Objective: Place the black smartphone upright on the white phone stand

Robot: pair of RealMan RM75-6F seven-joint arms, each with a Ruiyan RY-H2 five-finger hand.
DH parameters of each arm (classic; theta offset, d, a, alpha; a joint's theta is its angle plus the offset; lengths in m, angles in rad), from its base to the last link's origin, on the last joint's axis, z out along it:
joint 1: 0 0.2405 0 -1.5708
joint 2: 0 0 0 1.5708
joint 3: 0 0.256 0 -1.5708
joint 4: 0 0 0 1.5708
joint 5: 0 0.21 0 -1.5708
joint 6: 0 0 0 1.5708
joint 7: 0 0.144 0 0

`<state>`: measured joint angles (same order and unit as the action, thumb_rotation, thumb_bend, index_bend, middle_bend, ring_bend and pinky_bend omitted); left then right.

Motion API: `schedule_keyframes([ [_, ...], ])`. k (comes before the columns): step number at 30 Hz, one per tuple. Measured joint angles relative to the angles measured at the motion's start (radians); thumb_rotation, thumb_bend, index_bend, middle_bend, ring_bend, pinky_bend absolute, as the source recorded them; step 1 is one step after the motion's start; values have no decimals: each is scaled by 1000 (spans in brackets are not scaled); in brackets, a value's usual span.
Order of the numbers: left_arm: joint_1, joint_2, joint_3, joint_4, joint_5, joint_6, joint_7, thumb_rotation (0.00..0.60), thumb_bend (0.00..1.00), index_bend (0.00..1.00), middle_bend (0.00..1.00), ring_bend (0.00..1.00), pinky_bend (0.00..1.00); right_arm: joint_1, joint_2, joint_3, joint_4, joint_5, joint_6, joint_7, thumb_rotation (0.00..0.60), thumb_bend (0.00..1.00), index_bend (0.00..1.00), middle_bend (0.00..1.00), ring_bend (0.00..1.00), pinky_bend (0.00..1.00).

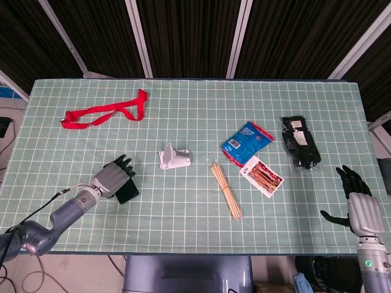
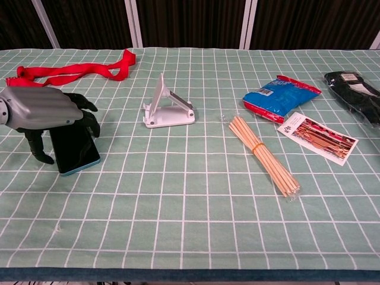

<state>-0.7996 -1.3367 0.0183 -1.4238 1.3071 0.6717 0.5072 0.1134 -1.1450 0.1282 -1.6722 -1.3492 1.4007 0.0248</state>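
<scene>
The left hand (image 2: 44,116) arches over the flat black smartphone (image 2: 74,148), fingers apart, seemingly to straddle its edges. The white phone stand (image 2: 168,107) waits just beside.

Both views bright and evenly lit from overhead, diffuse. Shadows soft and short, small dark patch under the left hand (image 2: 44,113) and beside the white phone stand (image 2: 168,105). Mild sheen on the blue snack bag (image 2: 279,98). Background behind the tabletop (image 1: 195,226) is dark. Focus sharp throughout; slight softness at frame edges.
</scene>
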Motion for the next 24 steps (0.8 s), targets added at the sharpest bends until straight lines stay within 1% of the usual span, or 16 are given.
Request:
schedule_keyframes([
  [4, 1, -2, 5, 6, 5, 7, -11, 600, 128, 301, 297, 0, 0, 0, 0, 0, 0, 0, 0, 1, 600, 112, 0, 0, 0, 154],
  [9, 4, -7, 15, 18, 10, 12, -20, 600, 130, 308, 307, 0, 0, 0, 0, 0, -1, 0, 0, 2, 600, 113, 0, 0, 0, 154],
  [12, 7, -13, 20, 26, 9, 14, -27, 600, 155, 318, 318, 0, 0, -1, 0, 0, -1, -1, 2, 2, 600, 114, 0, 0, 0, 154],
  [14, 10, -18, 24, 34, 12, 18, -34, 600, 190, 339, 342, 4, 0, -1, 0, 1, -1, -1, 3, 3, 600, 114, 0, 0, 0, 154],
  [15, 11, -19, 26, 36, 15, 20, -37, 600, 223, 359, 364, 11, 0, -1, -1, 1, -1, -1, 4, 3, 600, 115, 0, 0, 0, 154],
  [19, 17, -25, 30, 45, 38, 40, -59, 600, 396, 455, 475, 59, 0, -2, -2, 1, 0, -3, 7, 5, 600, 118, 0, 0, 0, 154],
  [24, 25, -28, 33, 54, 74, 71, -96, 600, 468, 529, 550, 100, 0, -3, -3, 2, 2, -5, 11, 10, 600, 119, 0, 0, 0, 154],
])
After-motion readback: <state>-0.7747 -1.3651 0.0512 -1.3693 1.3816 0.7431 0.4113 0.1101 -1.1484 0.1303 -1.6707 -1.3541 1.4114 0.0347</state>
